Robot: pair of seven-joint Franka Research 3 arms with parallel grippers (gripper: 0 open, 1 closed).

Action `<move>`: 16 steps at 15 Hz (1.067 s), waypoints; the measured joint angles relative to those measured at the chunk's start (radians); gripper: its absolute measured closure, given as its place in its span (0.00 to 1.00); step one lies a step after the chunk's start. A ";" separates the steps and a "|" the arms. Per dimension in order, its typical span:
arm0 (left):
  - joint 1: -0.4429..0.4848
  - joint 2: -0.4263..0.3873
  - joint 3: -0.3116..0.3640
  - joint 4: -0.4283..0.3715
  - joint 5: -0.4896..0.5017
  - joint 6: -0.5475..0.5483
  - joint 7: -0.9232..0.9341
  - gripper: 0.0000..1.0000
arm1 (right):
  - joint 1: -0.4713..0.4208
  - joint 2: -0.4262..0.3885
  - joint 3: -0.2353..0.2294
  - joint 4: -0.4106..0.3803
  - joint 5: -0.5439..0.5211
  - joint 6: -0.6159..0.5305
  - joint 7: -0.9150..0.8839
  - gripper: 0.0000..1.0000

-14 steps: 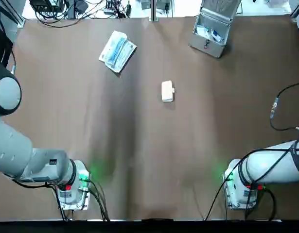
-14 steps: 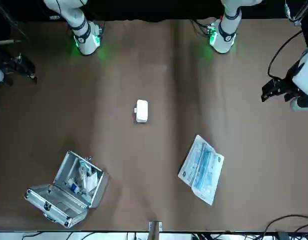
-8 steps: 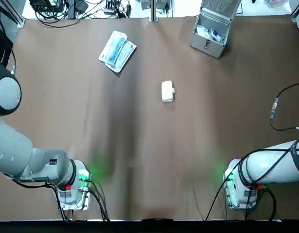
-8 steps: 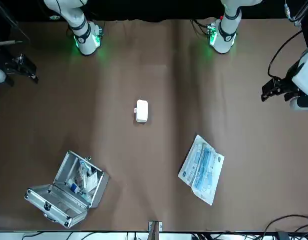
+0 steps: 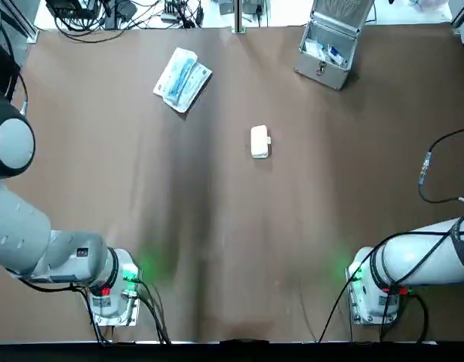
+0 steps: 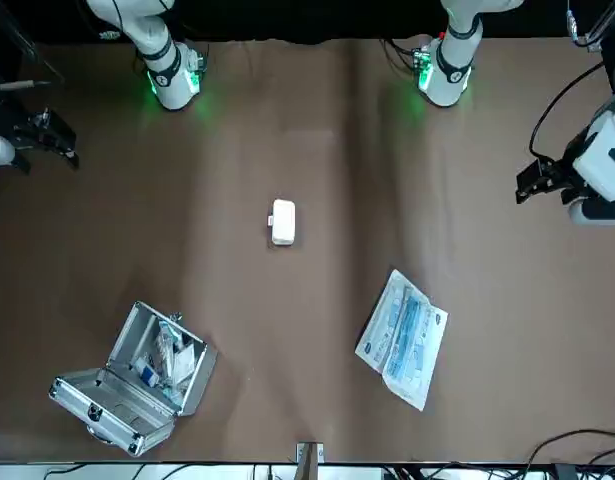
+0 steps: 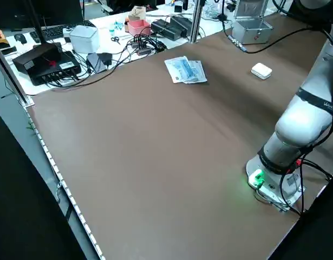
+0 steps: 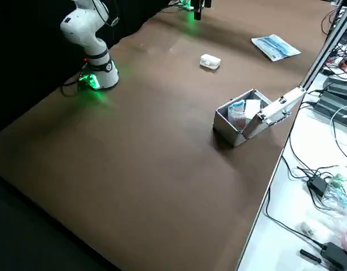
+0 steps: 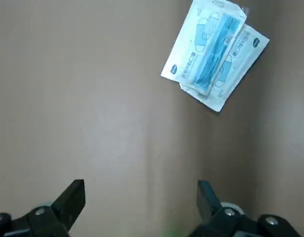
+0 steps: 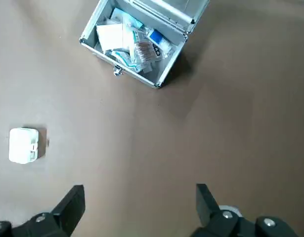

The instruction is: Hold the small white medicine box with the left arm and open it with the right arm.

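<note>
Grippers fall outside the top view, which shows only arm bases and links. The front view catches each gripper at a picture edge, partly cut off. Left gripper (image 9: 140, 196) hangs above the counter (image 9: 92, 98) near its left edge, fingers (image 9: 71, 197) spread wide and empty. Right gripper (image 10: 138, 200) hangs near the right edge, fingers likewise spread and empty. Box (image 5: 259, 142) lies flat near the counter's middle, well apart from both grippers. It is small, white and rounded, looks shut, and has a small tab on one long side. Mask packet (image 5: 182, 79) lies far left of it. Open metal case (image 5: 327, 47) stands near the far right corner, its contents too small to tell. Both are well apart from the box.
</note>
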State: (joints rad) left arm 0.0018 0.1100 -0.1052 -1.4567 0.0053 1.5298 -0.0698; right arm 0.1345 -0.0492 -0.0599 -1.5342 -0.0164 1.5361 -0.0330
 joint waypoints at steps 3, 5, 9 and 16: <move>-0.001 0.031 -0.030 -0.005 0.000 -0.001 0.001 0.00 | 0.000 0.000 0.000 -0.006 0.001 0.009 0.000 0.01; -0.002 0.068 -0.059 -0.010 0.000 -0.001 0.001 0.00 | 0.001 0.000 0.000 -0.007 0.002 0.014 0.000 0.01; -0.004 0.157 -0.112 -0.011 -0.001 -0.001 0.001 0.00 | 0.005 0.000 0.001 -0.007 0.002 0.016 0.000 0.01; -0.005 0.262 -0.200 -0.010 -0.001 0.010 0.001 0.00 | 0.009 0.000 0.001 -0.007 0.002 0.017 0.000 0.01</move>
State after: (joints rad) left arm -0.0031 0.3722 -0.3056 -1.4664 0.0044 1.5398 -0.0685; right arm 0.1434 -0.0488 -0.0590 -1.5417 -0.0145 1.5528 -0.0325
